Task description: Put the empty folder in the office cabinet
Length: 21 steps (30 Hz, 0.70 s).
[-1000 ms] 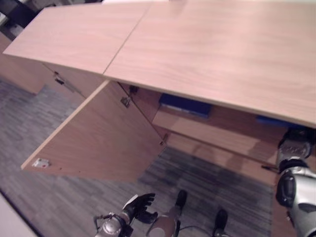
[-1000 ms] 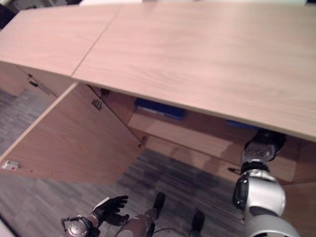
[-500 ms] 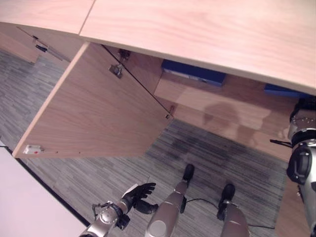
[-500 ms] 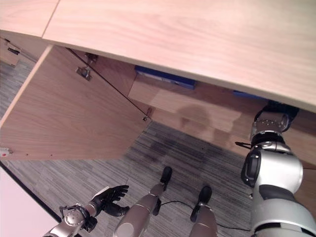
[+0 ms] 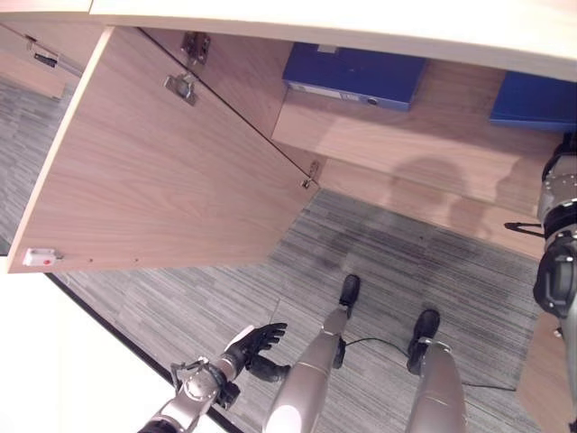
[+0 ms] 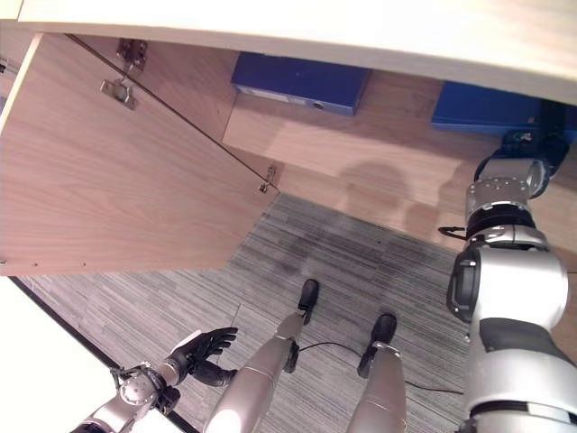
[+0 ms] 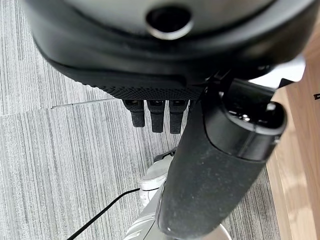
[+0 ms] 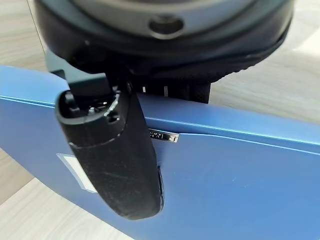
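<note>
Folder (image 8: 240, 180), the blue one, is lying on the cabinet shelf (image 5: 406, 153) at the right end, with the right hand (image 8: 112, 165) pinching it, thumb on top and fingers hidden behind. Another blue folder (image 5: 353, 74) lies further left. Left hand (image 5: 255, 341) hangs low over the carpet (image 5: 180, 307), fingers loosely apart. Cabinet door (image 5: 153, 180) is wide open.

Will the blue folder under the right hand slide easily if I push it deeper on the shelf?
Probably: the blue folder looks smooth and lies flat on bare wood. Its straight edges suggest stiffness. The right hand has its thumb across it.
</note>
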Available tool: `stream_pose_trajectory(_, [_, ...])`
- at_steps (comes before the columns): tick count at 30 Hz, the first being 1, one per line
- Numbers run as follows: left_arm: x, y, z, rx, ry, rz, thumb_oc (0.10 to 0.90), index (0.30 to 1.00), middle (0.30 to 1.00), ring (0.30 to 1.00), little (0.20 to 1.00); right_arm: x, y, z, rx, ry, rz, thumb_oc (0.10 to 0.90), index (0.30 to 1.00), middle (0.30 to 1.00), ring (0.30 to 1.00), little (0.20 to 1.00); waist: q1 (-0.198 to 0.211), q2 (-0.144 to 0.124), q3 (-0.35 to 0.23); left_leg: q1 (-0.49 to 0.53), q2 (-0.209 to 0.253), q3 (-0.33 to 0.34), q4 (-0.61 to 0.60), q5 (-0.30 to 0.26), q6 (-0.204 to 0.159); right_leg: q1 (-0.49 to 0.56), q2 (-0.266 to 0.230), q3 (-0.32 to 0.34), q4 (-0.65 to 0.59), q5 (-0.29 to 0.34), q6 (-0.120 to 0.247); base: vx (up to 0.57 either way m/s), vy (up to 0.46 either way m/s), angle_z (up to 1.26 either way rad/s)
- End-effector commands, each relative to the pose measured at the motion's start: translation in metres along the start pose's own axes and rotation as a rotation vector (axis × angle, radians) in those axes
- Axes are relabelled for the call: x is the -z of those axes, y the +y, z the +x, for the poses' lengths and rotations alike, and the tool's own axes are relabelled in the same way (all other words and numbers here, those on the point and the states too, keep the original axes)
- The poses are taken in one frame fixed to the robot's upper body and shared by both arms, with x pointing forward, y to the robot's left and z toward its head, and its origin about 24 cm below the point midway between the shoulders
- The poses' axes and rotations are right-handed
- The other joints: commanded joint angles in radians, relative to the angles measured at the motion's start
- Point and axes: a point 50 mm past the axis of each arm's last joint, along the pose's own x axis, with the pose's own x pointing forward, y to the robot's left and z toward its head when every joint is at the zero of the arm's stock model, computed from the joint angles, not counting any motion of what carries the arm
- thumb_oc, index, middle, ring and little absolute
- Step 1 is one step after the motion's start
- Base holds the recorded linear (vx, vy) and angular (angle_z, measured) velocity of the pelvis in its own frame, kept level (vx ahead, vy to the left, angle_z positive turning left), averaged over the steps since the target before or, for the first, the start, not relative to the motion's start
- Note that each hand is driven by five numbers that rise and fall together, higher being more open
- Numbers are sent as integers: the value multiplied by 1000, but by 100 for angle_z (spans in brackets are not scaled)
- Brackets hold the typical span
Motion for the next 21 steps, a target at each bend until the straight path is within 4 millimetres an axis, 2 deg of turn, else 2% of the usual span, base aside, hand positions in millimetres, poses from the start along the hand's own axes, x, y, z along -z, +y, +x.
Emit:
stream_pose_trajectory(1, [0,19,-4,-63,7,35,800,900,900,900,900,-54,56,-4,-180,-145,-17,800,900,900,900,900,13,-22,-25,45,-1,54,151,-176,-20,147,19,68,-161,34,88,5,31,4])
stream_pose_trajectory(6, [6,20,-6,-92,27,5,800,900,900,900,900,-50,50,-1,-98,-115,-202,800,900,900,900,900,7,-29,-28,71,-2,54,123,-169,-17,171,20,61,-181,38,87,-2,14,7])
stream_pose_trajectory(9, [7,21,-6,-95,45,47,800,900,900,900,900,-45,33,3,9,-73,-300,800,900,900,900,900,2,-32,-27,102,-1,53,102,-163,-18,205,19,53,-197,39,86,0,0,0])
stream_pose_trajectory(11, [7,21,-6,-95,45,48,800,900,900,900,900,-46,33,3,10,-73,-301,800,900,900,900,900,1,-30,-25,107,-1,52,100,-162,-18,210,19,51,-200,40,86,6,-10,4])
stream_pose_trajectory(12, [10,21,-6,-103,63,54,800,900,900,900,900,-46,16,6,97,-42,-342,800,900,900,900,900,1,-33,-30,127,-1,47,85,-158,-18,232,20,45,-216,39,87,25,-35,3])
stream_pose_trajectory(14, [12,21,-6,-106,74,61,800,900,900,900,900,-46,4,8,161,-16,-350,800,900,900,900,900,6,-34,-30,145,0,42,71,-153,-18,256,19,38,-231,41,87,27,-49,4])
stream_pose_trajectory(21, [18,15,-8,-108,95,62,800,900,900,900,900,-41,0,7,213,9,-368,800,900,900,900,900,20,-33,-38,201,3,30,34,-140,-21,316,16,22,-260,44,91,9,-19,6])
